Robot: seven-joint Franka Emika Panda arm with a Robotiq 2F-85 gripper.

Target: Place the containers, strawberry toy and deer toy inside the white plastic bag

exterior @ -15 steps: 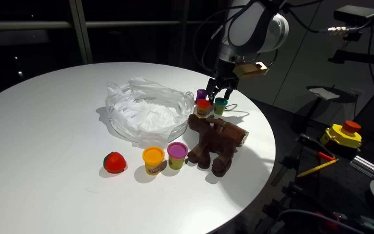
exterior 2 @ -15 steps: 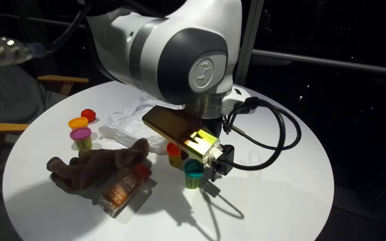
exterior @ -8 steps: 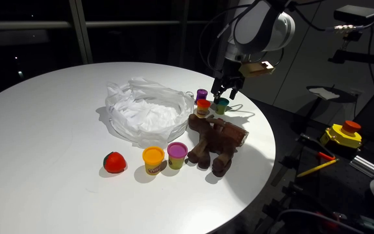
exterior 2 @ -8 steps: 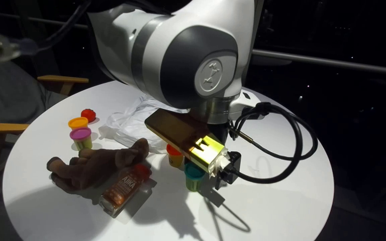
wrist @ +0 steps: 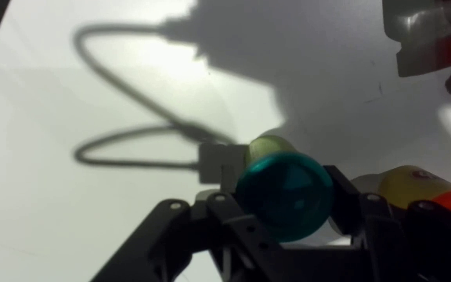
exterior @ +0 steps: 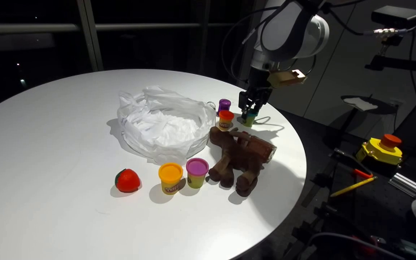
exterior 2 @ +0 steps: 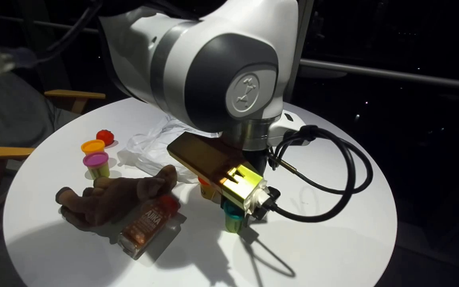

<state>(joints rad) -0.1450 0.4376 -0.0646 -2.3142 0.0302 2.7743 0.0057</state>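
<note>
In the wrist view my gripper point(wrist: 284, 186) is closing on the green container point(wrist: 272, 145), its fingers at both sides of the teal lid. That tub still stands on the table. Beside it are the red-lidded container point(exterior: 226, 121) and the purple container point(exterior: 224, 105). Nearer the table's front, an orange container point(exterior: 170, 178) and a purple-lidded container point(exterior: 196, 173) stand close together. The strawberry toy point(exterior: 128, 180) lies to their left. The deer toy point(exterior: 242, 155) rests right of them. Wide-mouthed, the white plastic bag point(exterior: 163, 130) sits mid-table.
A spice bottle point(exterior 2: 148, 227) with a red cap lies against the deer toy. In an exterior view, the round white table point(exterior: 67, 220) has its right edge near the green container. A wooden chair arm point(exterior 2: 2, 152) stands beside the table.
My gripper has shifted rightward in an exterior view, come down over the green container and narrowed onto it. The green tub has moved slightly. The bag and other toys stay put.
</note>
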